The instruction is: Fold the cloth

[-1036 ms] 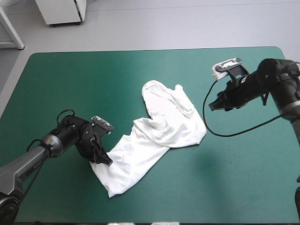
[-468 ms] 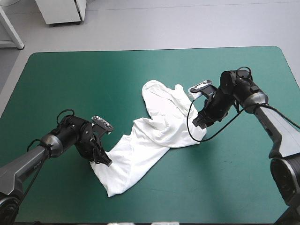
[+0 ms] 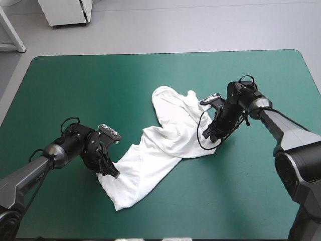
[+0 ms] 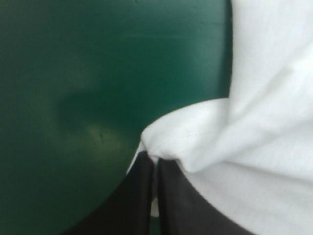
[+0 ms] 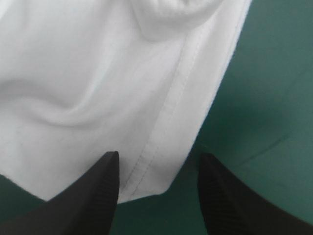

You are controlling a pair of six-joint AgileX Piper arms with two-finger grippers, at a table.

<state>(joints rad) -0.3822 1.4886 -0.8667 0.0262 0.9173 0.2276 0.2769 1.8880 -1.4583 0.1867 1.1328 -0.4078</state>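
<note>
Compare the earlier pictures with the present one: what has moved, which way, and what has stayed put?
The right gripper swung in from over the bare cover near the table's right edge, leftward and down to the T-shirt; it now stands open astride the right-hand hem, nothing gripped yet. The left gripper has closed on the T-shirt's near-left edge, and the T-shirt lies as before.

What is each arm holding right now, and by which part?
The left tool is shut on the T-shirt, pinching a bunched fold at its edge. The right tool holds nothing: it is open, astride the hemmed corner.
</note>
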